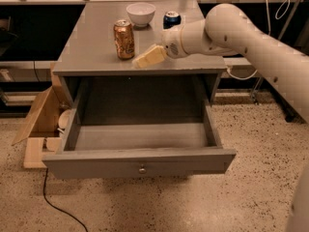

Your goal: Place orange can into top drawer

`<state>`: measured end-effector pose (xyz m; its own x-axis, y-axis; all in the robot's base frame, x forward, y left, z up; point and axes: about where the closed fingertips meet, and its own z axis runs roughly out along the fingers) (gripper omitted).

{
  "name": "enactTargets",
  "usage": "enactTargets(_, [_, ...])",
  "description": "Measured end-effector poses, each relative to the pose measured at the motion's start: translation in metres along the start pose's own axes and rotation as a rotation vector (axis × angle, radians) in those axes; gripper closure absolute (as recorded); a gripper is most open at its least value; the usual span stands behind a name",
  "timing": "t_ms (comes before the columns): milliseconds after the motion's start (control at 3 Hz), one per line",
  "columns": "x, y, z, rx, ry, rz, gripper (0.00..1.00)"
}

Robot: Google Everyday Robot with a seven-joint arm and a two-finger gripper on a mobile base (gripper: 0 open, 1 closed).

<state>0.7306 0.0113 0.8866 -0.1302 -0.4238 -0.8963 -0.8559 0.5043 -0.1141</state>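
Now, gripper [140, 61]: low over the near edge of the table top [91, 52], just right of the orange can [124, 39], not touching it. I cannot tell if it is open or closed.
Arm [231, 28]: white, comes in from the right.
Orange can: stands upright on the table top, not in the drawer.
Top drawer [96, 162]: pulled out toward the near side, below the can.
Blue can [171, 19]: far side, partly behind the arm.
White bowl [141, 13]: far edge.
Cardboard box [41, 115]: on the floor, left.
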Motion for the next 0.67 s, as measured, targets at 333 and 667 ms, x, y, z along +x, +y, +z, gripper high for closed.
enactTargets(333, [-0.012,-0.014,0.022,0.02,-0.046,0.031,0.0])
enactTargets(667, [-0.023,-0.02,0.041,0.021,-0.077,0.052,0.0])
